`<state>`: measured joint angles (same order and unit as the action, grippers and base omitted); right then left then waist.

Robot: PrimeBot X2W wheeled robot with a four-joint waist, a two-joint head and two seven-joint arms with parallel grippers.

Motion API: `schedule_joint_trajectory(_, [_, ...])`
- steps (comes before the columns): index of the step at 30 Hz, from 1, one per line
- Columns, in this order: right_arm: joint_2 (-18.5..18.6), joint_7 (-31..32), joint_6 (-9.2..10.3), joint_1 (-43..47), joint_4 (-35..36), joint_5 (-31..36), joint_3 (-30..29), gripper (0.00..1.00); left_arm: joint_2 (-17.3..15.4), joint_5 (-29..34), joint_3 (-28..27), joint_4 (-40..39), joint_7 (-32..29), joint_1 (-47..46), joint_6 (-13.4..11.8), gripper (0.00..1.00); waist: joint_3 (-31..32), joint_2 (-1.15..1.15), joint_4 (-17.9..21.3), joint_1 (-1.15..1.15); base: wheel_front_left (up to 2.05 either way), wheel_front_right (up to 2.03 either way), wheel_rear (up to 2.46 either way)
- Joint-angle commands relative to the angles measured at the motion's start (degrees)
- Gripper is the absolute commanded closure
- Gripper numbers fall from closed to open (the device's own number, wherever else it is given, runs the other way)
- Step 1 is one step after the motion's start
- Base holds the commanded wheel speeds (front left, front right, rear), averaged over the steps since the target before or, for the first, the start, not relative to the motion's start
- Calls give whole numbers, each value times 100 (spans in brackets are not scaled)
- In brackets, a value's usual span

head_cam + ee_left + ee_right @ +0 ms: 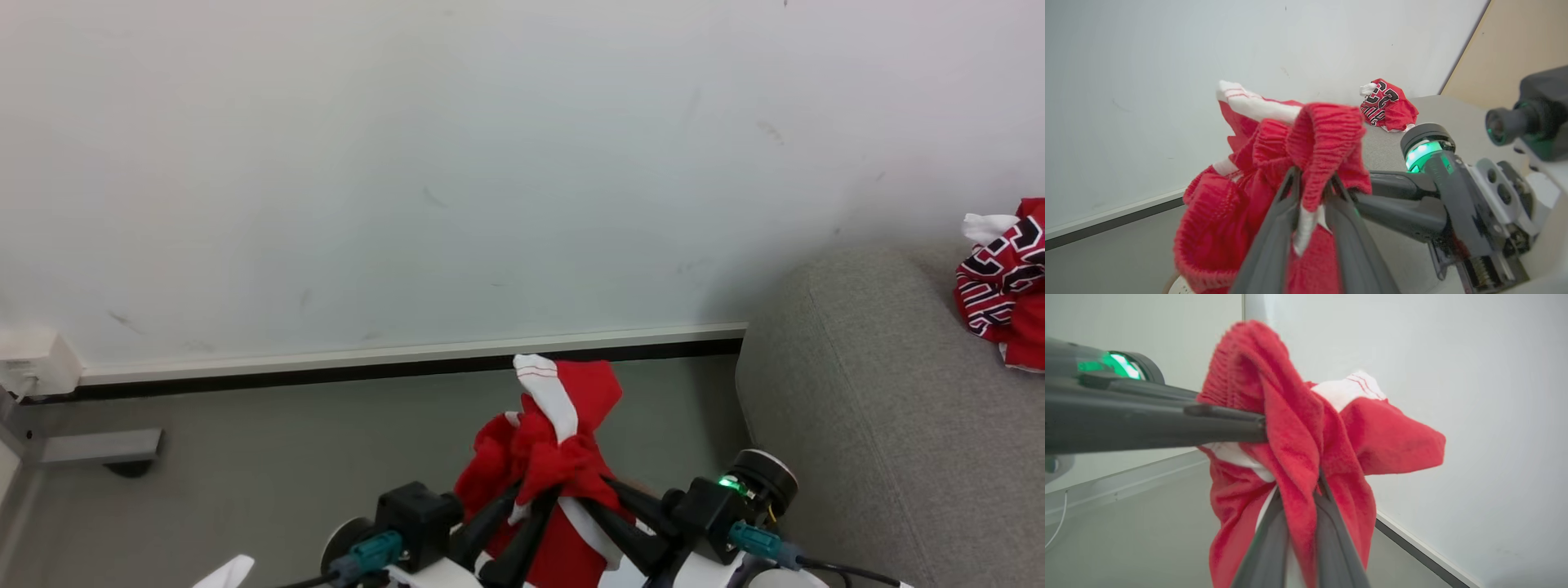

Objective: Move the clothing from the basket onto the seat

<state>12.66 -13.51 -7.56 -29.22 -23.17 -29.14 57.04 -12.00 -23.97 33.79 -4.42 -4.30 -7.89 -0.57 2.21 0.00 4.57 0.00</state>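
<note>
The left gripper [1312,179] and right gripper [1300,488] pinch red striped garment [1323,134]; jersey [1388,106] lettering partly legible

Pale wall [408,163], dark skirting [408,371], grey floor [286,457]

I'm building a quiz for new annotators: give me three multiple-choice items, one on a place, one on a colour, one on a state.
1. Where is the numbered jersey? A on the floor; B on the grey sofa; C hanging on the wall.
2. Stripe colour on the held red garment? A white; B blue; C yellow.
3. How is that garment held? A lying on the floor; B hooked on the wall; C pinched by both end effectors.
B, it lies on that sofa; A, white band on red; C, left end effector and right end effector each clamp it.
</note>
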Motion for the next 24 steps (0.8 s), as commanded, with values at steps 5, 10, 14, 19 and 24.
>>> schedule_joint_trajectory(5, [151, -69, 15, -20, 70, -132, -262, 100, -79, 65, -55, 181, 115, 61, -105, 0, -82, 0, 253, 0, 0, 0, 0])
schedule_joint_trajectory(10, [327, -77, 14, 68, 193, -84, -626, 100, -91, 87, -87, 311, 199, 68, -156, 0, -172, 0, 720, 0, 0, 0, 0])
schedule_joint_trajectory(14, [463, -71, 14, 149, 319, 8, -983, 100, -97, 98, -75, 343, 248, -11, -166, 0, -261, 0, 1220, 0, 0, 0, 0])
schedule_joint_trajectory(19, [608, -25, 14, 282, 515, 95, -1409, 100, -50, 120, -45, 382, 303, -141, -150, 0, -352, 0, 1809, 0, 0, 0, 0])
schedule_joint_trajectory(24, [697, 84, 14, 422, 717, 156, -1768, 100, 9, 131, 14, 439, 357, -249, -117, 0, -424, 0, 2183, 0, 0, 0, 0])
